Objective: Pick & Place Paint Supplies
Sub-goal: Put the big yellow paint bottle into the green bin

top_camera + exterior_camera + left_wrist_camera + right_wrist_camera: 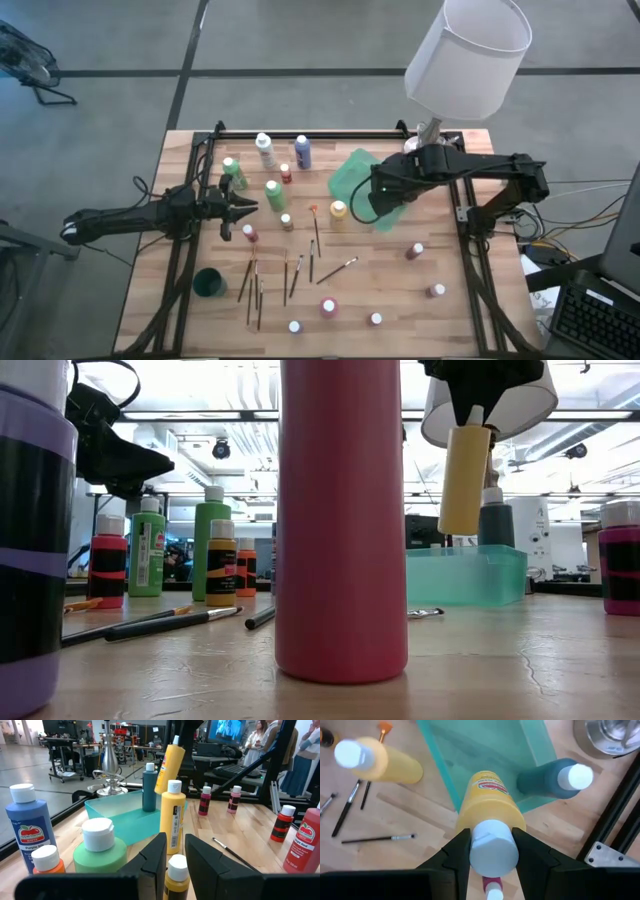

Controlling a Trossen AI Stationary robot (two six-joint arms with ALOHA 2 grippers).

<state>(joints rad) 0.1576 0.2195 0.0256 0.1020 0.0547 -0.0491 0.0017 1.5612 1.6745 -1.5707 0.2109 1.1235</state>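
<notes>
The right gripper (491, 851) hangs above the near wall of the translucent green tray (352, 175), its jaws clamped on the white cap of a yellow paint bottle (487, 802) held clear of the table (400, 300). A dark teal bottle (550, 779) stands upright inside the tray. A second yellow bottle (338, 210) stands on the table just beside the tray. The left gripper (243, 208) hovers over the bottles at the table's left, jaws narrowly parted and apparently holding nothing. Thin brushes (255, 285) lie scattered near the front, beside a dark green cup (208, 283).
</notes>
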